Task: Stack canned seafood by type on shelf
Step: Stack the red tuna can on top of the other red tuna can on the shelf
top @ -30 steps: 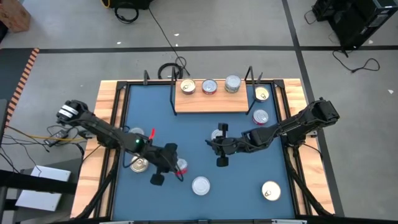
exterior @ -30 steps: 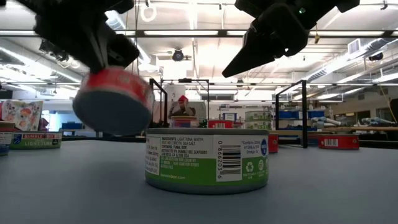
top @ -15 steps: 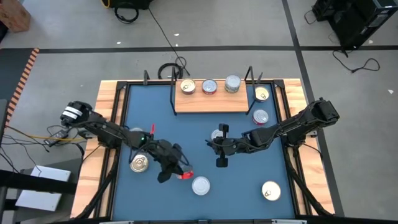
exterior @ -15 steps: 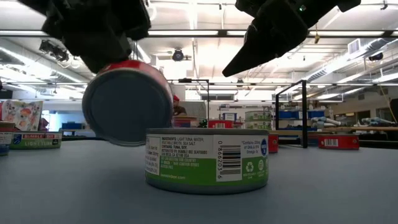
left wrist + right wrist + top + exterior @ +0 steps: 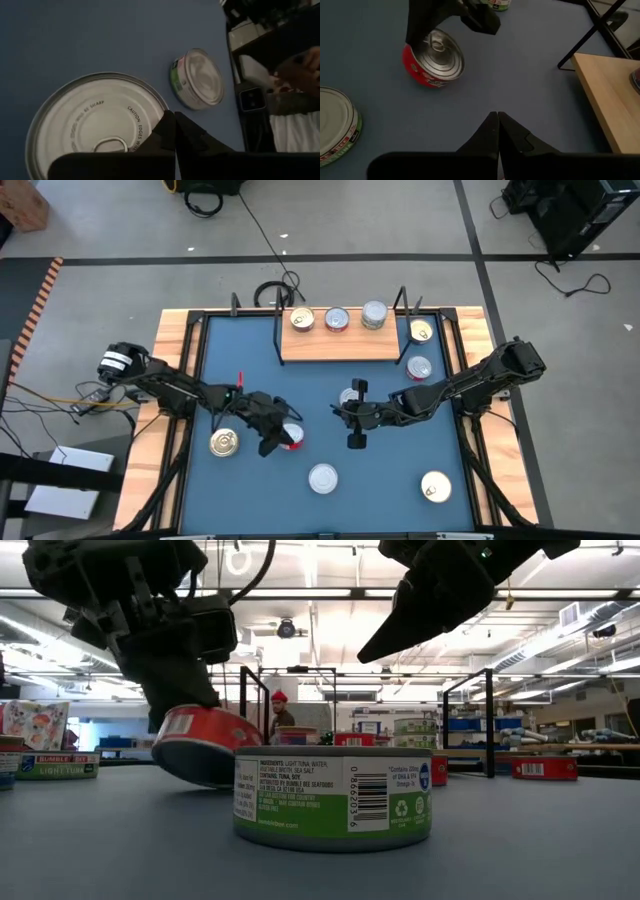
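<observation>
Three tins standing in a row on shelf (image 5: pixel 340 340): gold-lidded tin (image 5: pixel 302 319), blue-tinted tin (image 5: pixel 337 319), plain silver tin (image 5: pixel 374 314). Left hand (image 5: pixel 276 435) in front of shelf, toward its left end, clamped on red-sided tin (image 5: pixel 290 436), tilted, lower edge at or near the blue counter (image 5: pixel 400 470); contact unclear. Right hand (image 5: pixel 352 412) in front of shelf, fingers together, holding nothing, over a silver tin (image 5: pixel 347 396). Green-labelled tin (image 5: pixel 322 477) farther forward, near counter's front edge. Gold tin (image 5: pixel 224 443) left of red-sided tin. Gold tin (image 5: pixel 435 487) toward front right corner. Two more tins beside shelf's right end: gold (image 5: pixel 421 331), silver (image 5: pixel 419 367).
</observation>
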